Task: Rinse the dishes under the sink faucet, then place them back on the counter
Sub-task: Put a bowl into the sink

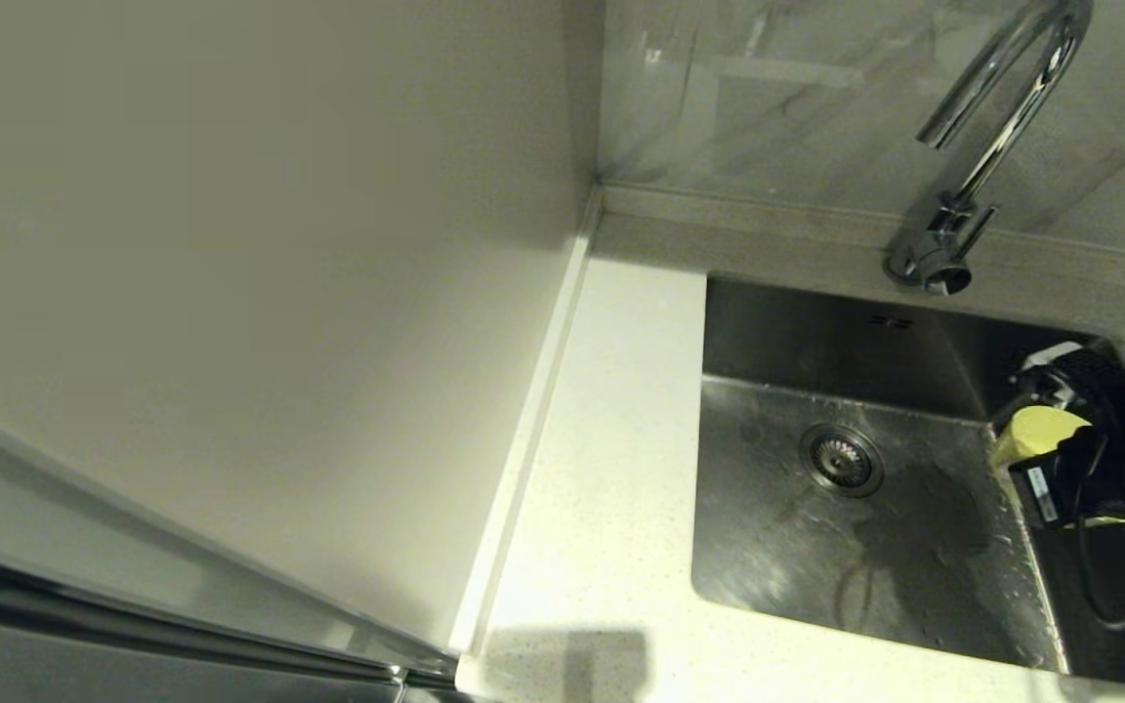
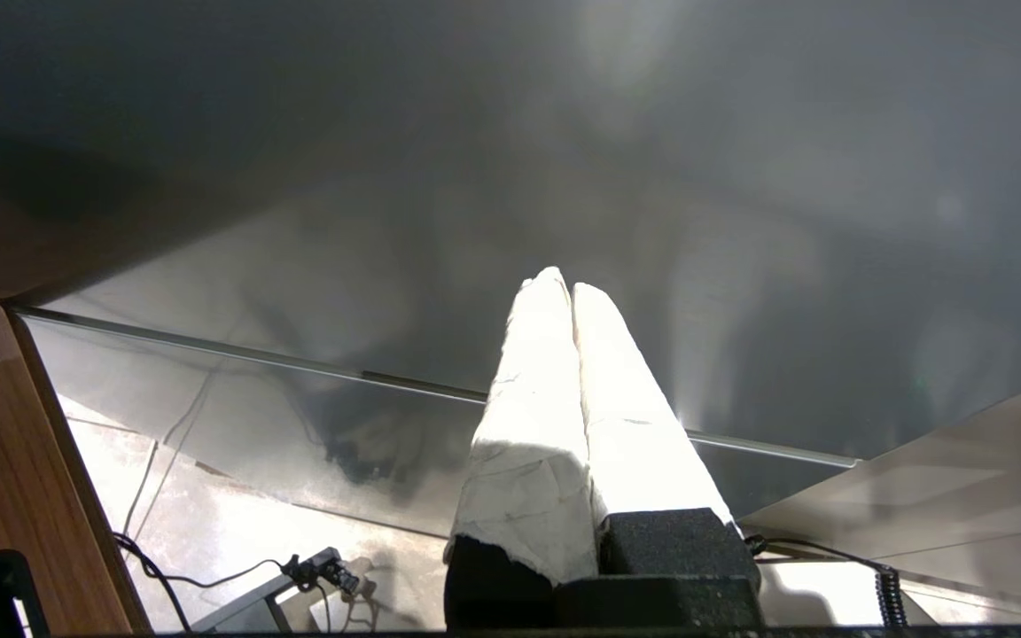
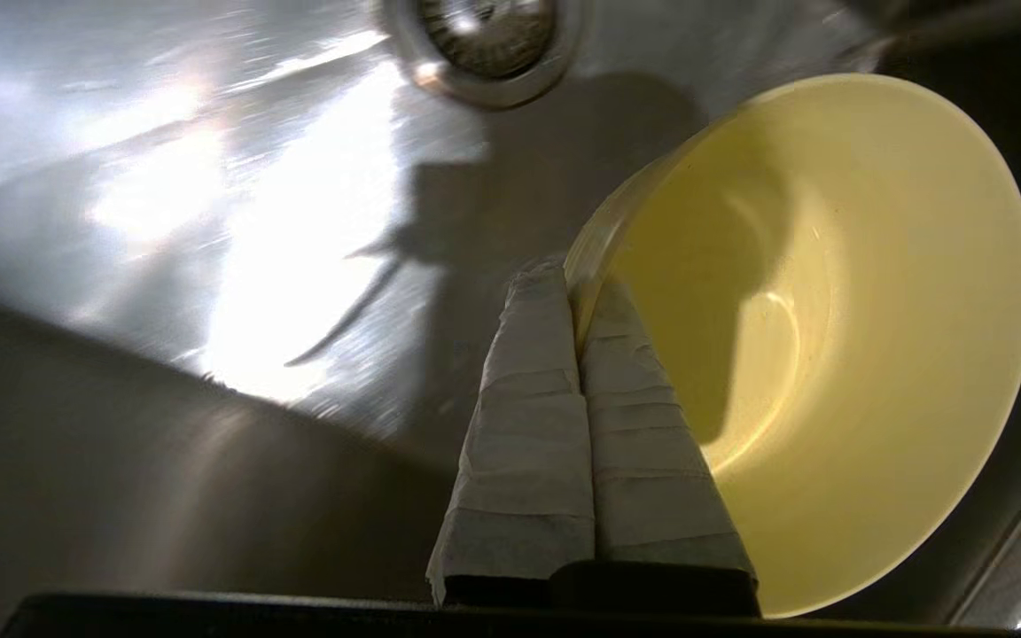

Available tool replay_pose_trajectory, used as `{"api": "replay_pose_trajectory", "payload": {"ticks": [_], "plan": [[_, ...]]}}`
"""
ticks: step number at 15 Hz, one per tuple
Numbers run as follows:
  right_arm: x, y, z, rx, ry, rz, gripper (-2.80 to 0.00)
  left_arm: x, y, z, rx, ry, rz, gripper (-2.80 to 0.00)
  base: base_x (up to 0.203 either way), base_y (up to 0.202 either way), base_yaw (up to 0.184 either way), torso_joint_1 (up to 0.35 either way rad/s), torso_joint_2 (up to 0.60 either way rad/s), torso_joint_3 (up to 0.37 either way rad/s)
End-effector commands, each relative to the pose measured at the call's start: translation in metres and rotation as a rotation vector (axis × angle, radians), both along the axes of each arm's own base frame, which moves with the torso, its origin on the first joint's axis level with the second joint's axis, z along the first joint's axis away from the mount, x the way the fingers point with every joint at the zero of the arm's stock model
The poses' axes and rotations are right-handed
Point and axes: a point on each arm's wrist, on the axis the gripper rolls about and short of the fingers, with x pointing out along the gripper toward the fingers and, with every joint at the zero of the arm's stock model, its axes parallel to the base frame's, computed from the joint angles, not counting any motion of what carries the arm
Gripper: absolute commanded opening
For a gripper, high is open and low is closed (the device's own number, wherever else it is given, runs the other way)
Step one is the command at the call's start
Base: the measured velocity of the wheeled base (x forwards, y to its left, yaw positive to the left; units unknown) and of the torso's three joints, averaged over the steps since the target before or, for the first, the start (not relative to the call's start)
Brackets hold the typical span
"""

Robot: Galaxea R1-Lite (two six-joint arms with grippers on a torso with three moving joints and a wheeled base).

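While you had the yellow bowl (image 3: 838, 354) over the sink (image 1: 768, 547), the right tool (image 3: 574, 282) was pinched fully shut on its rim, one wrapped finger inside the wall and one outside. That edge grip left the bowl tipped on its side with the hollow open, which I judged suited rinsing: water could run across the inside and drain off instead of pooling. You held it at the right edge of the head view, low over the basin near the right wall, and not under the faucet (image 1: 987, 146) at the upper right; no stream of water showed from the spout there.

From the head view you got the layout: the drain (image 1: 841, 459) in the floor of the basin, the white worktop (image 1: 611, 469) running down the centre of the frame, and only a sliver of yellow (image 1: 1036, 433) behind the dark arm. From the right wrist view you got what that hid, the whole inside of the bowl and the pinch on its rim, with the drain at the top of the frame.

Your left tool (image 2: 571, 288) appeared only in its own wrist view, shut on nothing, parked away from the sink. The other two bowls showed in no view.
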Motion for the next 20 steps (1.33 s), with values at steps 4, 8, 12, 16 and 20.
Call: {"api": "replay_pose_trajectory", "payload": {"ticks": [4,8,12,16,20], "plan": [[0.033,-0.001,-0.061,-0.038,0.007,-0.053,-2.80,0.000,0.000,-0.001,0.000,0.003,0.000,-2.80,0.000,0.000,0.000,0.000,0.00,0.000],[0.055,-0.005,-0.085,0.003,0.034,-0.154,-2.80,0.000,0.000,-0.001,0.000,0.003,0.000,-2.80,0.000,0.000,0.000,0.000,0.00,0.000],[0.093,-0.008,-0.101,0.042,0.004,-0.281,-2.80,0.000,0.000,-0.001,0.000,0.002,0.000,-2.80,0.000,0.000,0.000,0.000,0.00,0.000],[0.125,-0.011,-0.112,0.075,-0.033,-0.333,-2.80,0.000,0.000,-0.001,0.000,0.003,0.000,-2.80,0.000,0.000,0.000,0.000,0.00,0.000],[0.152,-0.016,-0.121,0.072,-0.076,-0.404,-2.80,0.000,0.000,-0.001,0.000,0.002,-0.001,-2.80,0.000,0.000,0.000,0.000,0.00,0.000]]}}
